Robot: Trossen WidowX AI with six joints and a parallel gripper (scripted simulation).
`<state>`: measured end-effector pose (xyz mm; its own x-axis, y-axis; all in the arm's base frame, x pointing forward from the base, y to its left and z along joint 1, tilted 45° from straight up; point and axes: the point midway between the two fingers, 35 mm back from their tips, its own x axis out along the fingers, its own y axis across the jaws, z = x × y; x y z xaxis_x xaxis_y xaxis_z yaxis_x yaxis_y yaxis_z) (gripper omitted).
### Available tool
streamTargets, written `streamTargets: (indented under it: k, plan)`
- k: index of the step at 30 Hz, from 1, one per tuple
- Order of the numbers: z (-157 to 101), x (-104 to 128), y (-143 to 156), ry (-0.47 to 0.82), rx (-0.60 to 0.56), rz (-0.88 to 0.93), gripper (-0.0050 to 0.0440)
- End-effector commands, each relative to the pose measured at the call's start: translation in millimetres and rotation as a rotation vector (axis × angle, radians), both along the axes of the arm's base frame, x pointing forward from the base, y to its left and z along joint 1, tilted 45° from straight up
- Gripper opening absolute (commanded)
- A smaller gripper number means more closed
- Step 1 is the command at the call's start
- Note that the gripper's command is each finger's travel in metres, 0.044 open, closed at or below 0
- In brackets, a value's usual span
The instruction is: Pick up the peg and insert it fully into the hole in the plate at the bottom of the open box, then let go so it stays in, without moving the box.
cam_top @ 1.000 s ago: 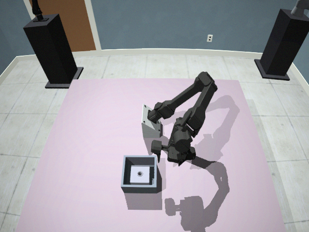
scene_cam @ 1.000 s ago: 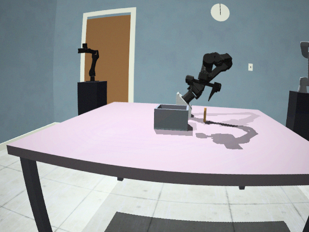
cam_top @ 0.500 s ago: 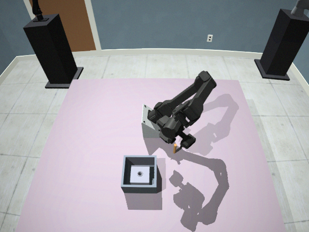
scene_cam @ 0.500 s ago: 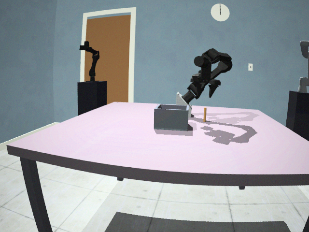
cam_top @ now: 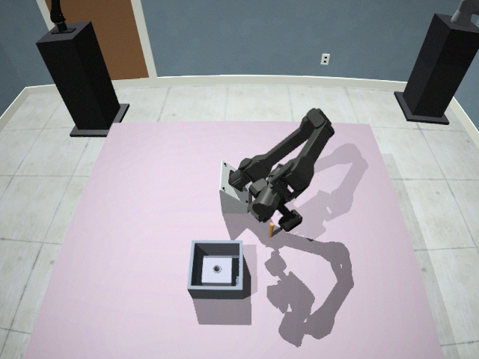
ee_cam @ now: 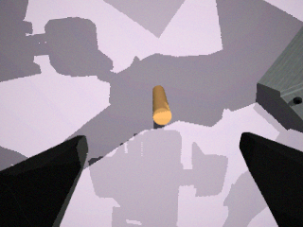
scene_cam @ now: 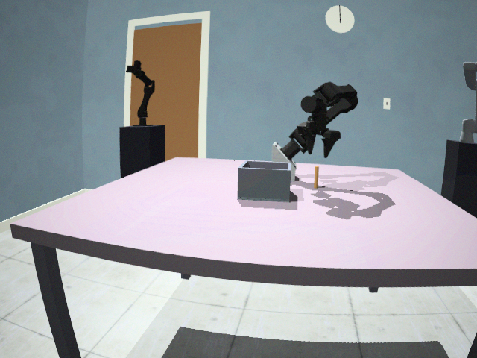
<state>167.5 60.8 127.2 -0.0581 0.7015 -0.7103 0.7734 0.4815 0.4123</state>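
The orange peg (cam_top: 270,229) (scene_cam: 316,177) (ee_cam: 162,106) stands upright on the pink table (cam_top: 135,193) (scene_cam: 153,215), to the right of and a little behind the grey open box (cam_top: 216,242) (scene_cam: 264,185). A white plate (cam_top: 225,276) with a dark hole (cam_top: 216,268) lies on the box floor. My gripper (cam_top: 279,224) (scene_cam: 319,151) (ee_cam: 164,141) is open and empty. It hangs above the peg with its fingers pointing down. In the wrist view the peg sits between and ahead of the two dark fingers. One finger is hidden behind the wrist in the top view.
The arm's grey wedge-shaped mount (cam_top: 232,200) (scene_cam: 278,152) (ee_cam: 284,85) stands just behind the box and left of the peg. Black pedestals (cam_top: 78,73) (cam_top: 441,65) (scene_cam: 141,148) stand off the table.
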Motion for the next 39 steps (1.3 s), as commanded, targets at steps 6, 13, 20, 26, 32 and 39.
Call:
streamTargets:
  k: [6,13,20,26,32,39]
  plan:
    - [-11,-2,10,-0.001,0.003,-0.003,0.044]
    - [-19,-2,18,-0.001,0.002,-0.003,0.044]
    - [-26,-2,25,-0.001,-0.002,-0.003,0.044]
    - [-32,-2,30,-0.001,-0.003,-0.003,0.044]
    - [-39,-3,37,-0.001,-0.003,-0.004,0.044]
    - [-45,-3,43,-0.001,-0.002,-0.003,0.044]
